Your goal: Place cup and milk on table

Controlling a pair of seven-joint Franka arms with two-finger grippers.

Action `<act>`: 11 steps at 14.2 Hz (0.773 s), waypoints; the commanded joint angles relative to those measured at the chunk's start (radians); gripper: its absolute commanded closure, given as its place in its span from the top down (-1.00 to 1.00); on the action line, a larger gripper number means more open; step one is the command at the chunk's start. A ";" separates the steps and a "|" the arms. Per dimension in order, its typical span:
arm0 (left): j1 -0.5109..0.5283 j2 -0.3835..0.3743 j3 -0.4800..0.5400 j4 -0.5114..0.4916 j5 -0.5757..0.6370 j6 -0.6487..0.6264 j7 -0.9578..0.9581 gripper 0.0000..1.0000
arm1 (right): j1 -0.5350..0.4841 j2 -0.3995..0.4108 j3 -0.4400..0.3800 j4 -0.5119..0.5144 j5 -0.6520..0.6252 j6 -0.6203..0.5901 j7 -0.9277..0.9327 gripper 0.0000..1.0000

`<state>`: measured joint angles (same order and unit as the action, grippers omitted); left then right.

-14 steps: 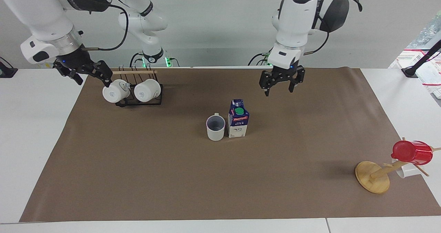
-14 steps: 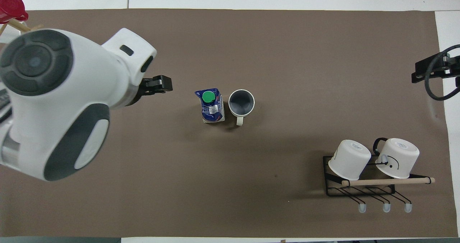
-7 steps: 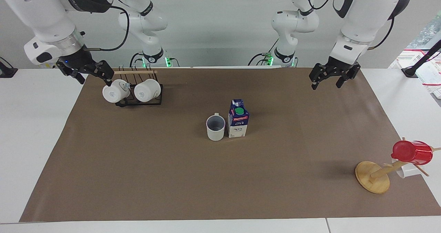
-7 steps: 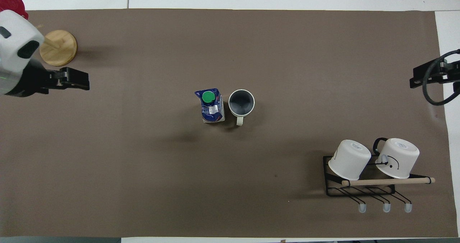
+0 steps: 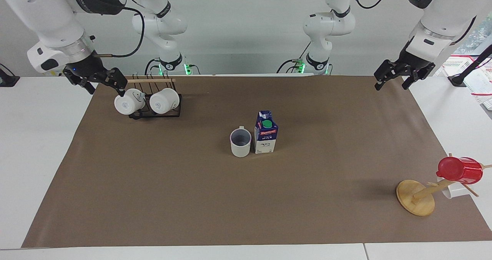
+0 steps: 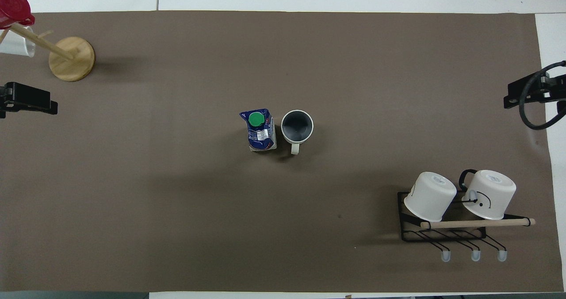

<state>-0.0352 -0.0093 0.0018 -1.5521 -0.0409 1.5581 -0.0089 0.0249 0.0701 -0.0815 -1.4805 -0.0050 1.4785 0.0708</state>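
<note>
The cup, a white mug with a greyish-blue inside, stands upright mid-sheet on the table. The milk, a blue-and-white carton with a green cap, stands upright right beside it, toward the left arm's end. In the overhead view the cup and the milk stand side by side on the table. My left gripper is open and empty, raised over the sheet's edge at the left arm's end. My right gripper is open and empty, raised by the mug rack.
A black wire rack holding two white mugs sits toward the right arm's end, near the robots. A wooden mug tree with a red cup stands toward the left arm's end, farther from the robots.
My left arm has swung away from beside the milk out to the sheet's edge at its own end. The right gripper, cup and milk have stayed put.
</note>
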 commanded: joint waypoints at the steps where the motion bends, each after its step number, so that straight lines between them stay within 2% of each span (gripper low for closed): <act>1: 0.009 0.019 -0.005 0.035 -0.022 -0.035 0.017 1.00 | -0.002 -0.058 0.003 -0.085 0.002 0.051 0.007 1.00; 3: 0.009 0.009 -0.006 0.008 -0.025 -0.021 0.017 1.00 | -0.002 -0.085 0.003 -0.129 0.000 0.088 0.004 1.00; 11: 0.003 0.006 -0.008 0.006 -0.014 -0.032 0.015 1.00 | -0.002 -0.081 0.006 -0.112 -0.009 0.066 0.006 1.00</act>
<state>-0.0353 -0.0015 -0.0037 -1.5507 -0.0425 1.5433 -0.0086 0.0249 0.0145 -0.0815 -1.5609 -0.0069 1.5332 0.0708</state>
